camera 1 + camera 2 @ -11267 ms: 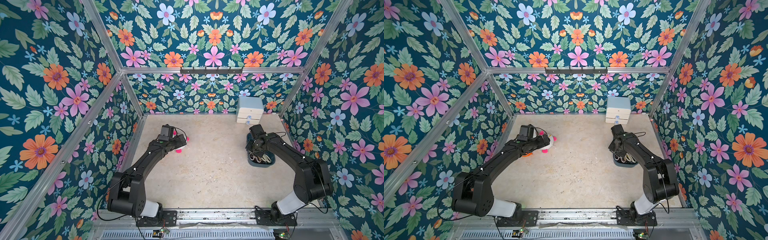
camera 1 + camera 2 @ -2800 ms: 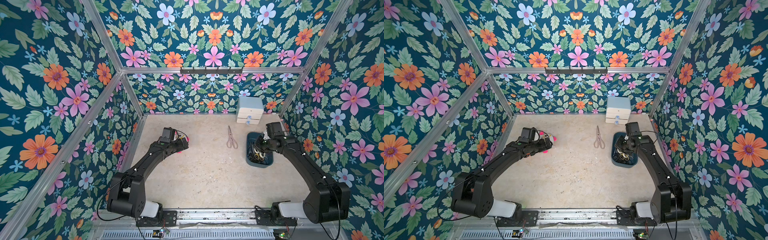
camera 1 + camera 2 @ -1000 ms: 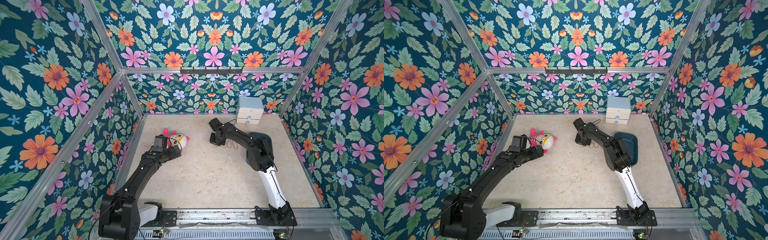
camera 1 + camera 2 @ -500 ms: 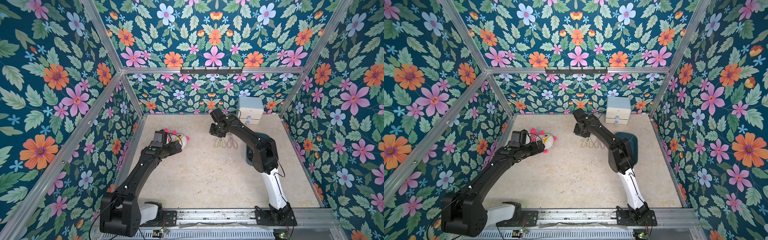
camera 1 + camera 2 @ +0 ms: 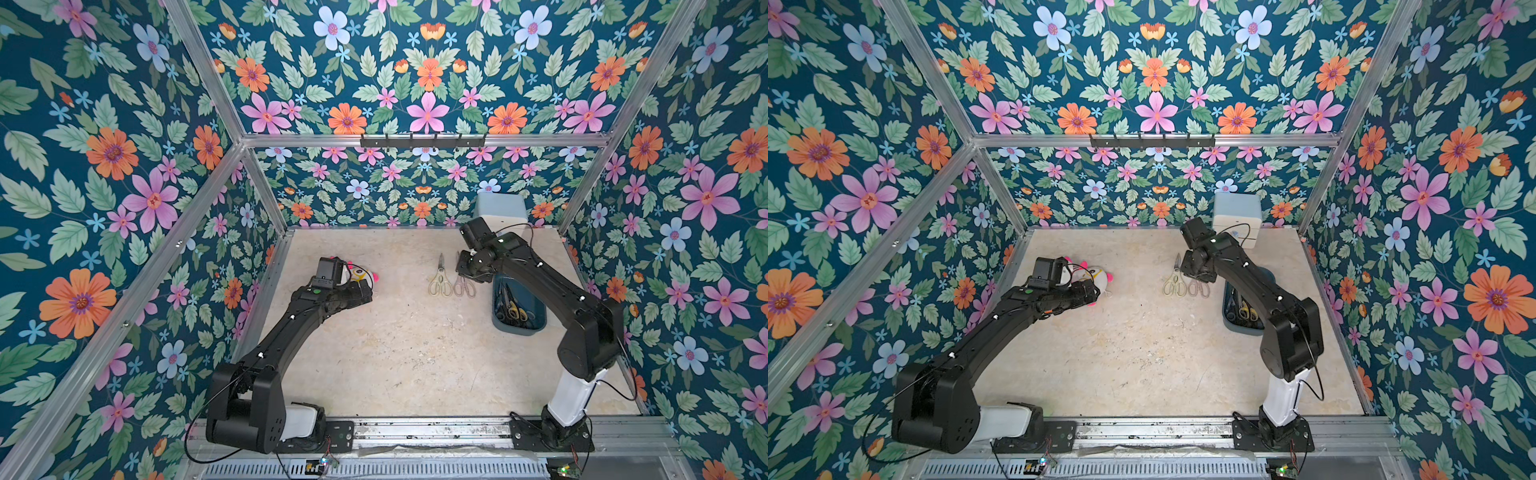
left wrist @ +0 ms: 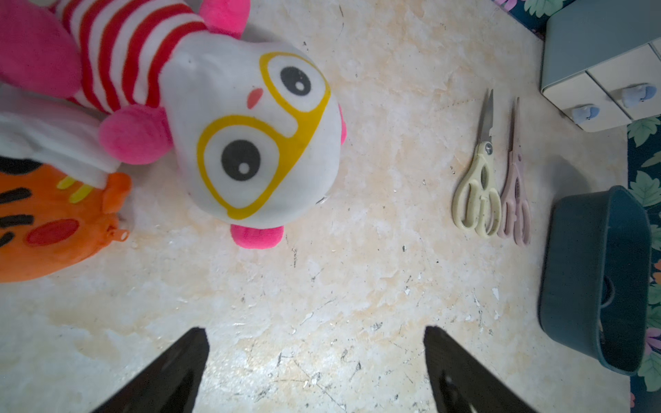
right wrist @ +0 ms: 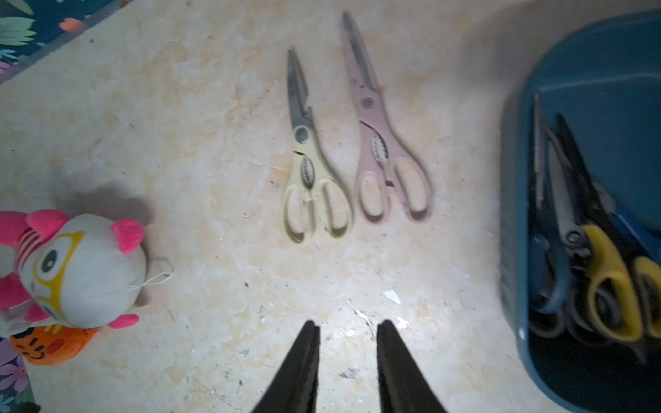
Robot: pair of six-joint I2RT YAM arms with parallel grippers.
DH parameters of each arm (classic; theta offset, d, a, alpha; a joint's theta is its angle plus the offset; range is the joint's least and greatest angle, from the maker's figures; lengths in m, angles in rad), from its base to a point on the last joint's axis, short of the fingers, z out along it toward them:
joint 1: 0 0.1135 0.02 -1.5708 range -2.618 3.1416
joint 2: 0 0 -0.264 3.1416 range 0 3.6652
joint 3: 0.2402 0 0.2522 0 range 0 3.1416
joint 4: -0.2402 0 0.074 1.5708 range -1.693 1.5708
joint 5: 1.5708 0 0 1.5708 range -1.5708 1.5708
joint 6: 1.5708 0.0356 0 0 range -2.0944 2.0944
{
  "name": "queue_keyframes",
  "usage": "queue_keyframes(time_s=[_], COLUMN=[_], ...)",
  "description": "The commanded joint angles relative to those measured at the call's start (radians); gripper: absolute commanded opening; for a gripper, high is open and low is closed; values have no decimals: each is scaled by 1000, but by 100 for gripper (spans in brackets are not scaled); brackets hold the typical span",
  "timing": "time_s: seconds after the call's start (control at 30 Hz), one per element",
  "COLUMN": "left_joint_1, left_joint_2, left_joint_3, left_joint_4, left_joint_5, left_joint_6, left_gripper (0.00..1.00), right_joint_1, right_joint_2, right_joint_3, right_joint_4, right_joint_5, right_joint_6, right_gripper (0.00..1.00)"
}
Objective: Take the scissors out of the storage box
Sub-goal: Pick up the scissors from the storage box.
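Matte-black left arm [image 5: 286,332] and right arm [image 5: 552,286] (white lower links), thin black cables.

Bare floor [image 5: 399,340] between plush toy [image 5: 360,275] and shears [image 5: 440,282]; box [image 5: 515,330] seemingly crowded.

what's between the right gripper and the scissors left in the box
Nothing visible. The right gripper hangs open and empty above the table beside the storage box, whose open top leaves the scissors inside exposed. The cream shears and pink shears lie clear of that path.
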Motion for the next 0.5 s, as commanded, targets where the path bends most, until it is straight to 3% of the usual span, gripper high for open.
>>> queue_keyframes(time_s=[0.0,0.2,0.47], left_joint_1=[-18,-61,-87], left_joint_2=[24,83,129], left_joint_3=[20,58,83], left_joint_4=[31,48,72], left_joint_5=[4,-10,-12], left_joint_6=[-7,-25,-53], left_gripper=[98,98,98], right_joint_1=[-41,-150,-231], right_joint_2=[-93,-278,-336], right_joint_3=[-99,-304,-443], right_joint_4=[1,31,117], right_joint_5=[13,-12,-93], right_joint_6=[-2,-1,-21], right_gripper=[33,32,32])
